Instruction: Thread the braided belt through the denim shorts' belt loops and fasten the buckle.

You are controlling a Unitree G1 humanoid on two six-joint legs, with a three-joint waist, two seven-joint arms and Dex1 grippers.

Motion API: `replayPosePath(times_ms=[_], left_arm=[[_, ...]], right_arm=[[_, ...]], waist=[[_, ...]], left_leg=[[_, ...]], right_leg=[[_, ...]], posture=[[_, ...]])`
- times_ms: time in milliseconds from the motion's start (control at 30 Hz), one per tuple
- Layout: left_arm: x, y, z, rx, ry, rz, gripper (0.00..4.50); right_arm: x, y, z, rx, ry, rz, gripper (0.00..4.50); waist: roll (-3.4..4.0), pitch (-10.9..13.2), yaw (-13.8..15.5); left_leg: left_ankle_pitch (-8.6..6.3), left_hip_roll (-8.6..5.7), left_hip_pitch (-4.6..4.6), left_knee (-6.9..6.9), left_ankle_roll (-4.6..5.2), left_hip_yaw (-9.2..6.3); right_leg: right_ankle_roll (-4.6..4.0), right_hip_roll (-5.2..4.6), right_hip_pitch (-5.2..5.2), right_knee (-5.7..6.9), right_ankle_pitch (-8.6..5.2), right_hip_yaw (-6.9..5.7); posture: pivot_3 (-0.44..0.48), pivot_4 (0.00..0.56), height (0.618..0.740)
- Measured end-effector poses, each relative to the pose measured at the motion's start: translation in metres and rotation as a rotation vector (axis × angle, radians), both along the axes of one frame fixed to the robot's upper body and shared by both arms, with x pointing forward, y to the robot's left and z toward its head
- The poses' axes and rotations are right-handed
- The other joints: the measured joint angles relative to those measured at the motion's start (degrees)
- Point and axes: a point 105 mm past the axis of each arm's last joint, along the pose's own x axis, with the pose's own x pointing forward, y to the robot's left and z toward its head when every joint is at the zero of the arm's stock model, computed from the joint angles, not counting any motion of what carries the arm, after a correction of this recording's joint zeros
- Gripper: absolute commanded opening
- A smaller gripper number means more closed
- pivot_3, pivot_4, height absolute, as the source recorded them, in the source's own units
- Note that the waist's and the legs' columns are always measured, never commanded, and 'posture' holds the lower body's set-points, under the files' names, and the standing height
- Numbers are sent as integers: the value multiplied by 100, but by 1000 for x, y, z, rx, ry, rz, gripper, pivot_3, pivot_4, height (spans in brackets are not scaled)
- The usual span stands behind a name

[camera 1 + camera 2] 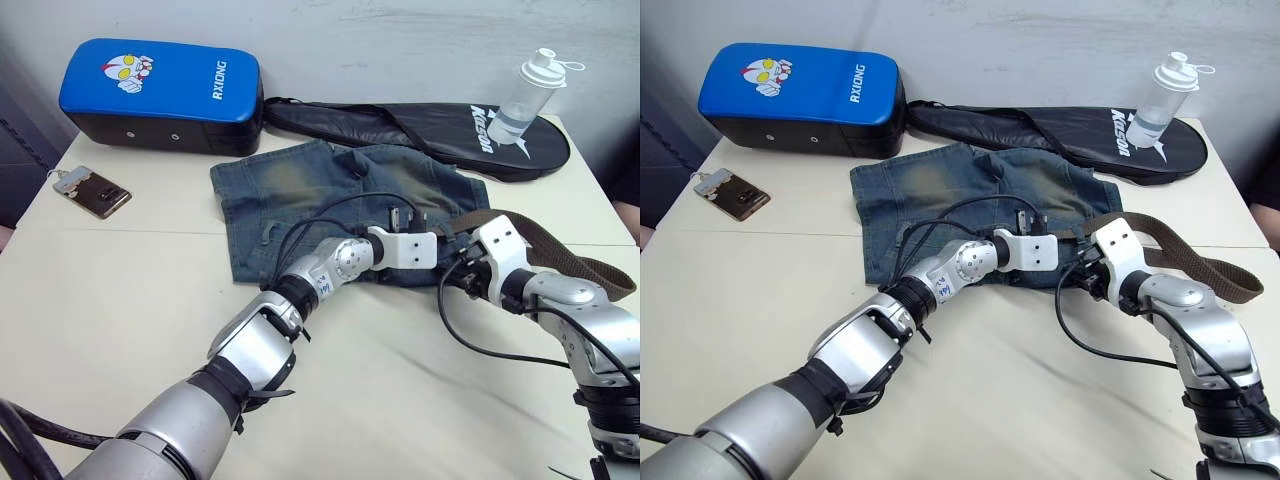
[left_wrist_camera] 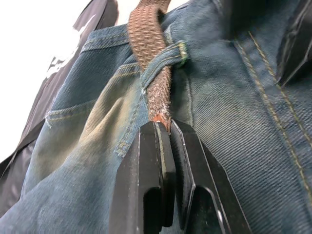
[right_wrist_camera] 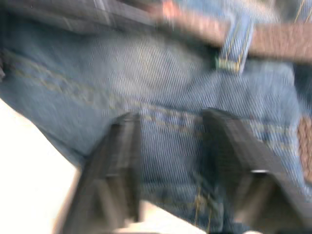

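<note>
The left gripper (image 2: 165,139) is pinching the tip of the braided belt (image 2: 148,39), just past a belt loop (image 2: 163,63), probably to pull it along the waistband. The right gripper (image 3: 170,146) is hovering half open over the denim shorts (image 1: 300,190), holding nothing. Everything is lying on a cream table (image 1: 120,290) by a grey wall.

Shorts (image 1: 330,200) lie mid-table (image 1: 120,300), pad (image 1: 160,85) far left, phone (image 1: 92,192) left of the shorts. Racket bag (image 1: 420,135) lies behind them, bottle (image 1: 525,95) on its right end. Belt (image 1: 560,255) trails right from a waistband loop (image 2: 163,63), both grippers at the shorts' near edge.
</note>
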Motion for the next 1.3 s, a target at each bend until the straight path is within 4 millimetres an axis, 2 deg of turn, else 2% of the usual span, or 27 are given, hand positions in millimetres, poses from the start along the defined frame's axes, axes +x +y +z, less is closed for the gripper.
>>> replayPosePath(times_ms=[33,67,300,433,533,667,800,833,900,933,1100,1167,1300], left_arm=[[0,1,2,4,-2,-3,0],[1,3,4,13,-6,-8,0],[1,34,24,140,-97,-52,0],[6,89,30,300,-143,12,0],[3,116,34,352,-139,59,0],[-11,137,41,350,-125,87,0],[-17,142,39,274,-58,123,0],[-19,141,38,253,-43,126,0],[-20,136,37,210,-24,127,0],[-21,134,38,189,-24,129,0],[-22,132,53,61,-63,145,0],[-21,133,58,18,-78,157,0],[-23,127,59,-34,-78,145,0]], right_arm=[[1,1,-2,5,3,-6,242],[2,2,-2,8,3,-8,46],[6,10,-4,-5,30,-4,46],[8,10,-4,1,36,-4,46],[9,8,-6,2,44,-13,46],[12,10,-8,12,53,-13,46],[15,13,-7,67,42,1,46],[16,17,-6,123,40,3,670],[14,29,0,288,67,44,1375],[11,36,6,379,84,74,1877],[-5,50,51,739,105,200,4423],[-11,60,61,858,117,240,4475],[-8,74,57,997,143,210,4475]], waist=[[0,0,0],[0,0,-7],[-4,-4,-122],[-5,-6,-136],[-21,-16,-129],[-53,-36,-138],[-76,-51,-137],[-76,-51,-140],[-73,-49,-133],[-70,-47,-126],[-68,-46,-114],[-68,-46,-117],[-66,-47,-120]], left_leg=[[0,0,0,1,-1,0],[0,1,1,3,-1,1],[4,6,5,5,-7,1],[8,16,11,5,-14,6],[6,14,11,13,-11,6],[4,11,15,15,-9,5],[5,11,16,15,-9,4],[5,12,15,15,-10,6],[9,13,12,14,-16,6],[10,15,8,13,-17,3],[7,14,1,12,-13,-4],[1,13,2,12,-3,-11],[6,10,1,6,-11,-9]], right_leg=[[0,0,0,1,0,0],[0,3,1,2,0,1],[0,6,3,7,0,4],[-3,20,6,10,-2,8],[-3,16,12,11,-2,8],[-3,4,19,14,-2,12],[-3,6,19,16,-1,11],[-3,6,17,17,-1,12],[-2,9,13,22,-1,12],[-3,10,11,25,-1,11],[-2,1,14,30,-1,20],[-2,-2,17,28,-1,36],[-2,-3,12,31,-1,42]], posture=[[0,150,740],[0,150,740],[0,150,740],[0,150,740],[0,150,740],[0,150,740],[0,150,740],[0,150,740],[0,150,740],[0,150,740],[0,150,740],[0,150,740],[0,150,740]])
